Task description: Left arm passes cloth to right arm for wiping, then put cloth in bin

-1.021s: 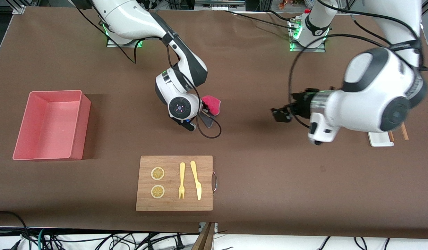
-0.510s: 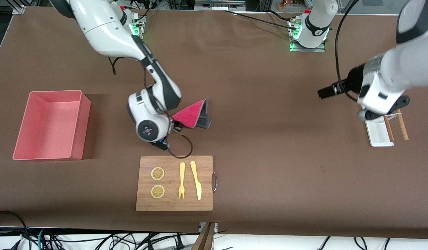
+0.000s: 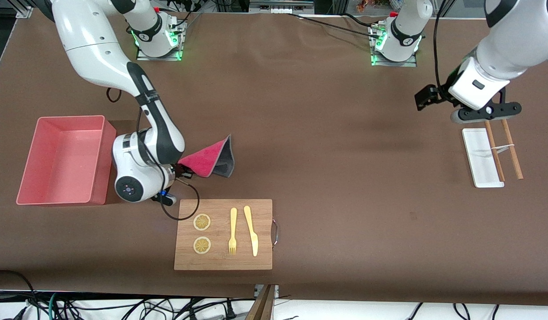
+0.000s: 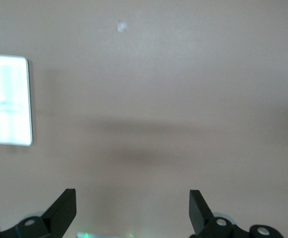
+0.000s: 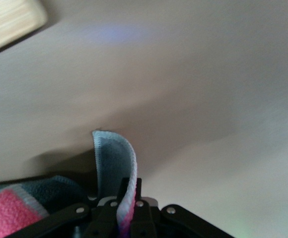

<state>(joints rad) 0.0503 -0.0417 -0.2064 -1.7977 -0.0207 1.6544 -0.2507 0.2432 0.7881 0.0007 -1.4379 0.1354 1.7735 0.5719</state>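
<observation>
The right arm (image 3: 109, 62) reaches down from its base in a long bend, forearm sloping toward the front camera and wrist turned low between the bin (image 3: 63, 160) and the cutting board (image 3: 224, 234). Its gripper (image 3: 180, 170) points mostly down, at a slant, jaws clamped on one edge of the cloth (image 3: 209, 158). In the right wrist view the cloth's edge (image 5: 121, 178) is pinched between the closed fingers. The cloth hangs out from the grip over the bare tabletop, crimson-pink face up and dark grey face folded along its outer side, near the cutting board but farther from the front camera than it. The salmon-pink bin sits at the right arm's end, just beside the right arm's wrist.

The left arm (image 3: 505, 40) is drawn up and back at its own end of the tabletop, still moving. Its gripper (image 3: 427, 98) hovers above the bare surface near the white tray (image 3: 478, 155), jaws apart and holding nothing; the left wrist view shows both fingers (image 4: 64, 208) spread wide. Two wooden sticks (image 3: 500, 149) lie along one side of the tray.
</observation>
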